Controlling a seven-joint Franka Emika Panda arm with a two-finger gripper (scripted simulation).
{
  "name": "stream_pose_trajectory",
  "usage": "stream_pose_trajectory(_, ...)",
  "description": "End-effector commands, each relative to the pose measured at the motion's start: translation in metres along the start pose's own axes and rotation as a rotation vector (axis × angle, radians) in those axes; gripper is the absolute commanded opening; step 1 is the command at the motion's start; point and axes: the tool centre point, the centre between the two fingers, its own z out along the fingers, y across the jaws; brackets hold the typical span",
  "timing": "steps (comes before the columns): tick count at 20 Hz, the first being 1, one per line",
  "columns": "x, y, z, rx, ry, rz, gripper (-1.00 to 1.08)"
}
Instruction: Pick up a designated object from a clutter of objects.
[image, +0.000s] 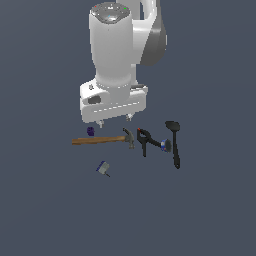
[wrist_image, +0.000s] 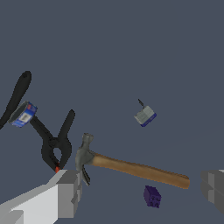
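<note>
pincer hangs released above the counter, fingers spread wide, likely to straddle the handle | claw hammer flat below it, head toward black clamp | black spoon beyond clamp | purple block just beside handle, may crowd a finger | nothing gripped

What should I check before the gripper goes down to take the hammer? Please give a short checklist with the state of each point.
1. Gripper open: ok, fingers wide apart.
2. Hammer free, lying flat: ok.
3. Handle between the fingers: ok in the wrist view.
4. Purple block away from the handle: not ok, very near.
5. Black clamp clear of the hammer head: cannot tell, very close.
6. Black spoon out of the way: ok.
</note>
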Motion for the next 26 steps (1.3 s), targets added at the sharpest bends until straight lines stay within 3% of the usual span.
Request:
stream_pose_trajectory(1,-0.005,0.006,0.013,-0.003,-0.004,-0.059,1.0)
stream_pose_trajectory(26,-0.071,0.039,0.128,0.011,-0.023,-0.647,1.0)
